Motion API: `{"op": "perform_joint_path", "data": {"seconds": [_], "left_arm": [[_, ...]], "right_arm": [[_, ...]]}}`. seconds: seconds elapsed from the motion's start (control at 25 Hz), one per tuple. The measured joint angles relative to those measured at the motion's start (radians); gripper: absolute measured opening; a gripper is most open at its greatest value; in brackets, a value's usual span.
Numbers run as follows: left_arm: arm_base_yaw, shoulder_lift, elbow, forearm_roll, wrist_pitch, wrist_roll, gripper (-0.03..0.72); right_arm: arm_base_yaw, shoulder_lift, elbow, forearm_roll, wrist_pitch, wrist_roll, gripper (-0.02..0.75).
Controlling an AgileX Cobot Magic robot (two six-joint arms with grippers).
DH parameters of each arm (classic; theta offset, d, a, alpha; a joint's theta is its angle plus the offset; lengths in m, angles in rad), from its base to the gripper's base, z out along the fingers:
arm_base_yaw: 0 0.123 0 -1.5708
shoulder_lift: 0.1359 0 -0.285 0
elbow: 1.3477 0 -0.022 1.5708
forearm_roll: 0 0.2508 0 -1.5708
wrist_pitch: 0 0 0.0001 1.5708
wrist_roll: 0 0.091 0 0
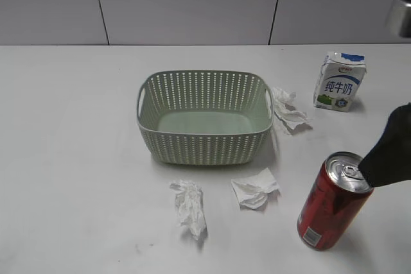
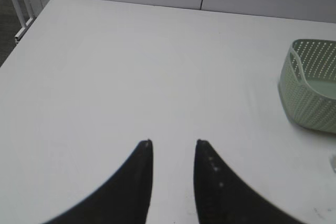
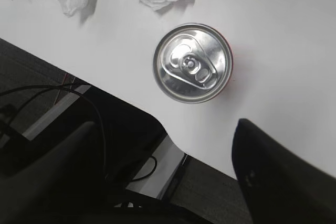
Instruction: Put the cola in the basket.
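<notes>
The cola (image 1: pixel 331 203) is a tall red can with a silver top, standing upright on the white table at the front right. The right wrist view shows its top (image 3: pixel 192 62) from above. My right gripper (image 3: pixel 165 124) is open and empty, just above and to the right of the can; in the exterior view only one black finger (image 1: pixel 390 152) shows beside the can's top. The sage-green basket (image 1: pixel 203 142) stands empty at the table's middle; its corner shows in the left wrist view (image 2: pixel 310 90). My left gripper (image 2: pixel 172 142) is open and empty over bare table, left of the basket.
A white-and-blue milk carton (image 1: pixel 340 81) stands at the back right. Crumpled tissues lie right of the basket (image 1: pixel 288 110) and in front of it (image 1: pixel 255 190) (image 1: pixel 190 206). The table's front edge (image 3: pixel 157 121) runs close to the can.
</notes>
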Motion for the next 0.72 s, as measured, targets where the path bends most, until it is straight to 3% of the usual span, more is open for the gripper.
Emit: {"op": "perform_joint_path", "data": {"seconds": [0.72], "left_arm": [[0.0,0.0,0.0,0.0,0.0,0.0,0.217]], "right_arm": [[0.002,0.384,-0.09,-0.006,-0.01,0.033,0.596]]}}
